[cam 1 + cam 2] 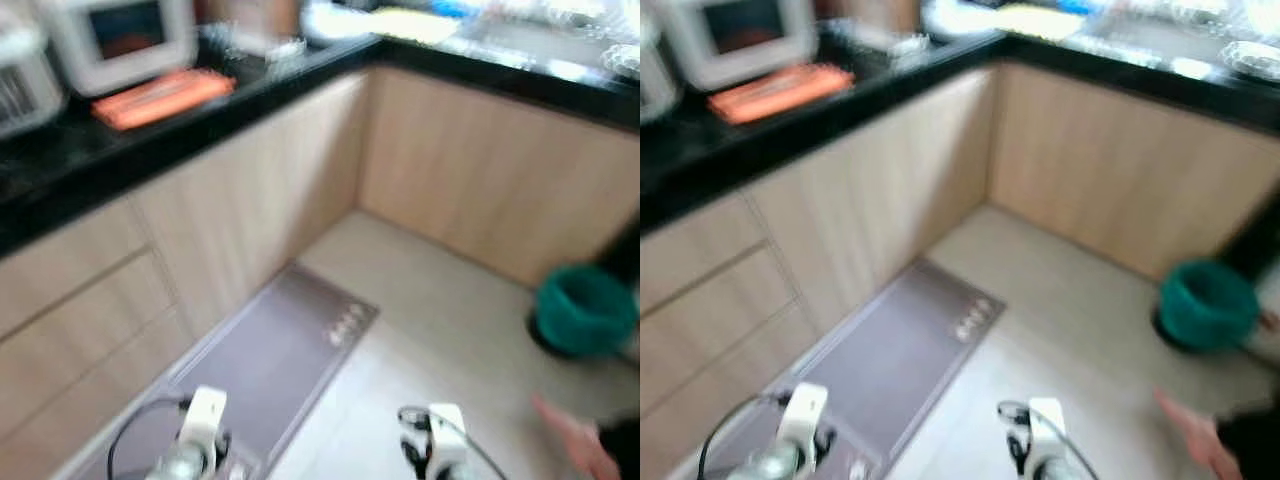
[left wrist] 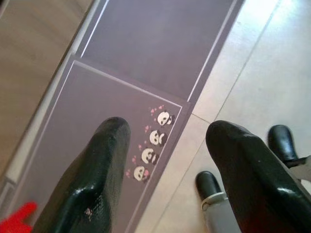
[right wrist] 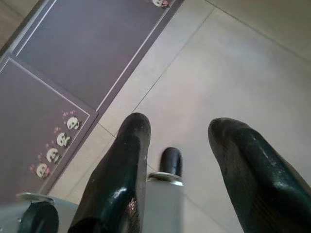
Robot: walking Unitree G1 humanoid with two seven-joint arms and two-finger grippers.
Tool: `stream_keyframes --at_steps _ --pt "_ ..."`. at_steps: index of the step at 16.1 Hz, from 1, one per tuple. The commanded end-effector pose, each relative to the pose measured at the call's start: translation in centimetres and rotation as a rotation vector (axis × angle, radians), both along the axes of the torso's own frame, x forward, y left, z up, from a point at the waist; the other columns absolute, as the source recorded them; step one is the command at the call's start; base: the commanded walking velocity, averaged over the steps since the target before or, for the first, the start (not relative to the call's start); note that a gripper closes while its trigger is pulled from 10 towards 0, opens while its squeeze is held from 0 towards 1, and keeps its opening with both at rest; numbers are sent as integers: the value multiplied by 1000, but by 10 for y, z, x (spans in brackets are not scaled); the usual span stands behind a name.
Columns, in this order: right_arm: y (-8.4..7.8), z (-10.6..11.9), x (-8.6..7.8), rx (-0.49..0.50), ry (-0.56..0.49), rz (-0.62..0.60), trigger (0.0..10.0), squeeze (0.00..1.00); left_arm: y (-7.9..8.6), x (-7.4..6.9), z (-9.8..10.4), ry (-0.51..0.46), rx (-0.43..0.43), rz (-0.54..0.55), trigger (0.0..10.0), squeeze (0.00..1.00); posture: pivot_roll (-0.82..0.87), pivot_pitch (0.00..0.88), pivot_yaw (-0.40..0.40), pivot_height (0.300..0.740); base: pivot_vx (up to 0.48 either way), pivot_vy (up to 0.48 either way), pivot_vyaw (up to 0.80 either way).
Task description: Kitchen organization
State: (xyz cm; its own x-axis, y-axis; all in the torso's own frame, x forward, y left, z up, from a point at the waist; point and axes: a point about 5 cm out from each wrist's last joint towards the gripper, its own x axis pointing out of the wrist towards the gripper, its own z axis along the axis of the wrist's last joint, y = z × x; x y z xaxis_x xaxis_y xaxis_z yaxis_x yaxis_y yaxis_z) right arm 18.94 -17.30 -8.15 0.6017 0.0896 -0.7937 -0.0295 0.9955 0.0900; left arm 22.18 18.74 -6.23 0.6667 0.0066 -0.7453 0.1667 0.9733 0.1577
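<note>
Ahead, the black counter [image 1: 70, 160] wraps the corner, far left to far right, with an orange tray [image 1: 163, 96] lying flat beside the microwave [image 1: 125, 35]; probably light, stiff plastic, best taken by a long edge. Both arms hang idle, the left over the purple mat [image 1: 265, 360], the right over bare tile, left gripper [image 2: 165, 165] and right gripper [image 3: 180, 160] each spread wide, holding nothing.

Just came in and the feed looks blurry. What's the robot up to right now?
Nothing is being handled. The robot faces a corner of kitchen counters, the head views blurred. Both arms hang low over the floor: the left gripper is open above a purple mat with panda prints, the right gripper open over bare tile beside it. A green bin stands on the floor to the right, and a person's bare foot is near it.
</note>
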Motion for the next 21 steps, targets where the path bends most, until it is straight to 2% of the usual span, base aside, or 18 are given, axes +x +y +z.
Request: stream_keyframes --at_steps 1,12,15,18,21 --pt "-5 -1 -3 -11 12 -7 10000 0 -5 2 1 5 8 -32 10000 0 31 0 29 740 0 0 -769" --pt "-8 0 -2 -12 13 -3 10000 0 -3 -2 -2 13 7 -23 10000 0 29 0 16 740 0 0 -769" --pt "-9 0 -1 -14 2 -11 10000 0 -6 0 -1 6 -2 -45 10000 0 18 0 13 740 0 0 0" --pt "-11 0 -2 -17 5 -6 10000 0 -7 -1 -1 1 -17 -19 10000 0 16 0 -5 740 0 0 0" --pt "-12 -1 -4 -21 15 2 10000 0 -8 -6 -5 27 -12 -29 10000 0 -4 0 4 740 111 0 0"
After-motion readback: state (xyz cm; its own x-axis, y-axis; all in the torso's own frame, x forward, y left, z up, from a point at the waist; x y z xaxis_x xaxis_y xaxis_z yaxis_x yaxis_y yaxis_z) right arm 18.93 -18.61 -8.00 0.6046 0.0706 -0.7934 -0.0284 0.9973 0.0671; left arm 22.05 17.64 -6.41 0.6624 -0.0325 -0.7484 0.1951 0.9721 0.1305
